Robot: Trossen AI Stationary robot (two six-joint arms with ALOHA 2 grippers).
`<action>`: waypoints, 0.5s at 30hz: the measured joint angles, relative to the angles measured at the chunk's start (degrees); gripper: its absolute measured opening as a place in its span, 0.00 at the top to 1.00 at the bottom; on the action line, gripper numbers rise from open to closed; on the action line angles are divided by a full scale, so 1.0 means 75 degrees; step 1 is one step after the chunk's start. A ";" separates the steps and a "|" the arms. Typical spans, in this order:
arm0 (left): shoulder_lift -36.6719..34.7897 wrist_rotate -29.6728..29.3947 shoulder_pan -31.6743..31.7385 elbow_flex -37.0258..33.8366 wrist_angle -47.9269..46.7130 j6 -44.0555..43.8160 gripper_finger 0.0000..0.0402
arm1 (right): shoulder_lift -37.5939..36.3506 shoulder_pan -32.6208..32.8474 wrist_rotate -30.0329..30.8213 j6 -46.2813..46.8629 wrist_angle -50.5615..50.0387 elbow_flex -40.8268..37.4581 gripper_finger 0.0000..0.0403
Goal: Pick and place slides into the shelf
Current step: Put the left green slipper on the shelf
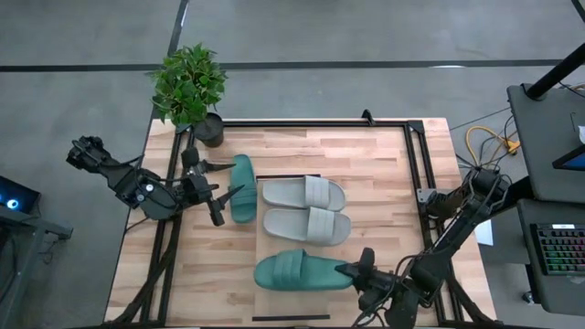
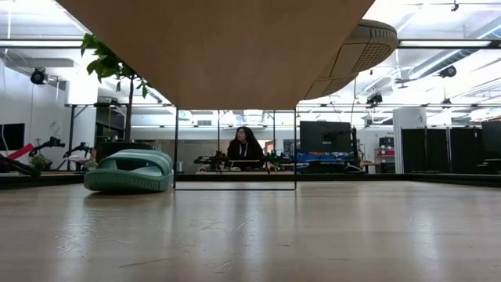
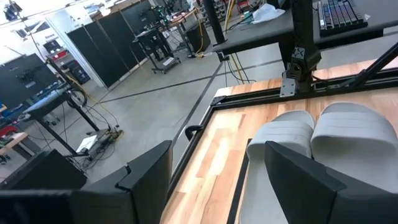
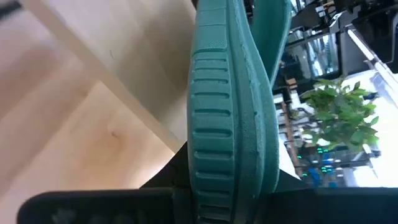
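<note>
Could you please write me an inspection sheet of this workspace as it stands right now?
Surface: butcher-block tabletop inside a dark frame, with the shelf, a pale panel raised on a thin frame, standing on it.
Job's things: two grey slides lie side by side on the shelf; one teal slide is held above the shelf's near end; the other teal slide lies flat on the table beside the shelf.
Clutter: potted plant at a table corner.
Grippers: left end effector is open high above the teal slide on the table; right end effector is shut on the near teal slide's end.
Cables: yellow cables beside the table.
Surroundings: side desk with a keyboard; a person seated far behind.
</note>
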 joint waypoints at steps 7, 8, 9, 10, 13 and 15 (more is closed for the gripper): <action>0.0098 0.0002 0.0000 0.0000 0.0052 -0.0175 0.41 | 0.0000 -0.0099 0.0022 -0.0292 0.0002 -0.0097 0.87; 0.0116 -0.0004 0.0000 0.0000 0.0062 -0.0178 0.41 | 0.0000 -0.0121 0.0021 -0.0368 0.0002 -0.0121 0.87; 0.0132 -0.0003 0.0000 0.0000 0.0067 -0.0177 0.41 | 0.0000 -0.0139 0.0020 -0.0430 0.0014 -0.0140 0.87; 0.0147 0.0001 0.0000 0.0000 0.0062 -0.0175 0.41 | 0.0000 -0.0167 0.0020 -0.0478 0.0018 -0.0153 0.87; 0.0182 0.0003 0.0000 0.0000 0.0061 -0.0178 0.41 | 0.0000 -0.0283 0.0015 -0.0643 0.0020 -0.0164 0.87; 0.0182 0.0000 0.0000 0.0000 0.0062 -0.0178 0.41 | -0.0002 -0.0347 0.0018 -0.0792 0.0018 -0.0167 0.87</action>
